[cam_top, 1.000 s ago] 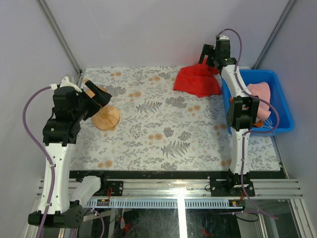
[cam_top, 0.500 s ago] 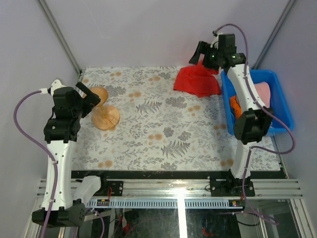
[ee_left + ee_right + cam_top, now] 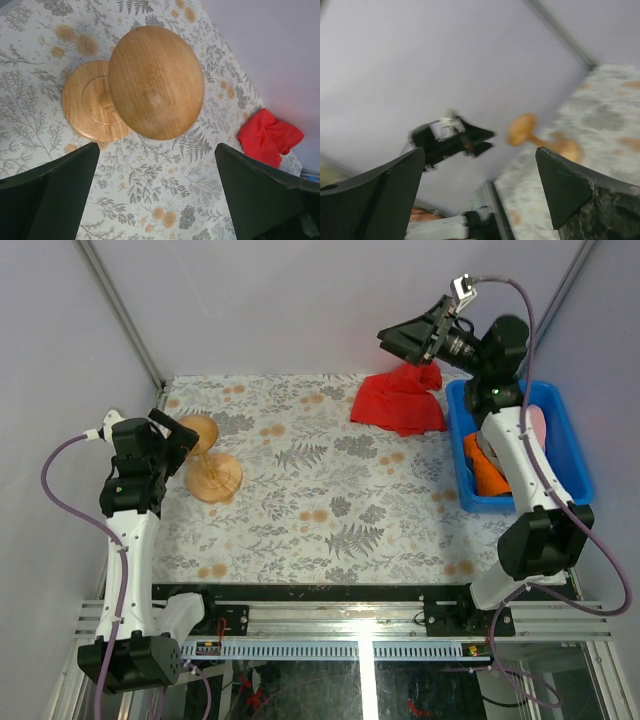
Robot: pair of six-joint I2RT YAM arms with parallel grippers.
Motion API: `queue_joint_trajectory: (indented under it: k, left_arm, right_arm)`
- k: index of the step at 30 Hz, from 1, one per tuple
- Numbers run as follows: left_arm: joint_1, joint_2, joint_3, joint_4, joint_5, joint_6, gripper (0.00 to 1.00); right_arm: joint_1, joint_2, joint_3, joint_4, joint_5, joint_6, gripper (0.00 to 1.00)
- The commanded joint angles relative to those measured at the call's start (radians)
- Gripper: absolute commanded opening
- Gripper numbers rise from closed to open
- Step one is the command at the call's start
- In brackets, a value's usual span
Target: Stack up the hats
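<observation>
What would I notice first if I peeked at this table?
Probably the bright red cloth crumpled at the far edge of the table, beside a blue bin on the right holding an orange hat. On the left stands a wooden mushroom-shaped stand in front of the open left gripper.

The table point(image 3: 330, 500) has a pale top printed with grey ferns and orange flowers; a wooden mushroom-shaped stand point(image 3: 208, 472) sits on its round base near the left edge; a crumpled red cloth point(image 3: 397, 405) lies at the far right; just beside it, a blue bin point(image 3: 575, 465) rests along the right edge.
</observation>
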Motion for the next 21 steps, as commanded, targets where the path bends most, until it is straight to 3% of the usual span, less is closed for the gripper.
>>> queue_joint_trajectory:
  k: [1,3,4,6,8,14,15,18,19,21]
  left_arm:
    - [0.01,-0.012,0.003,0.108,0.019,-0.047,1.0]
    - [0.011,-0.016,0.012,0.107,0.01,-0.042,1.0]
    - [0.011,-0.019,0.018,0.104,0.003,-0.039,1.0]
    - [0.012,-0.023,0.024,0.098,-0.011,-0.035,1.0]
    - [0.013,-0.026,0.024,0.098,-0.017,-0.042,1.0]
    - [0.012,-0.017,0.051,0.095,-0.004,-0.044,1.0]
    - [0.014,-0.015,0.057,0.094,-0.007,-0.047,1.0]
    - [0.013,0.004,0.083,0.099,-0.012,-0.055,0.99]
    - [0.012,0.014,0.094,0.1,-0.011,-0.056,0.99]
    - [0.013,0.033,0.121,0.102,-0.011,-0.058,0.99]
  right_arm:
    - [-0.046,0.028,-0.259,1.441,-0.193,1.023,0.99]
    - [-0.047,0.131,-0.188,1.649,-0.166,1.309,1.0]
    - [-0.033,0.191,-0.112,1.658,-0.246,1.38,1.0]
    - [-0.025,0.188,-0.036,1.636,-0.351,1.42,1.0]
    - [-0.02,0.113,-0.137,1.498,-0.361,1.336,1.0]
    - [0.004,-0.206,-0.483,1.025,-0.334,0.883,0.99]
    - [0.014,-0.278,-0.513,0.844,-0.312,0.752,0.99]
    - [0.071,-0.444,-0.408,0.004,-0.191,0.107,1.0]
    - [0.083,-0.476,-0.382,-0.162,-0.139,-0.018,0.99]
    - [0.086,-0.54,-0.434,-0.208,-0.136,-0.035,1.0]
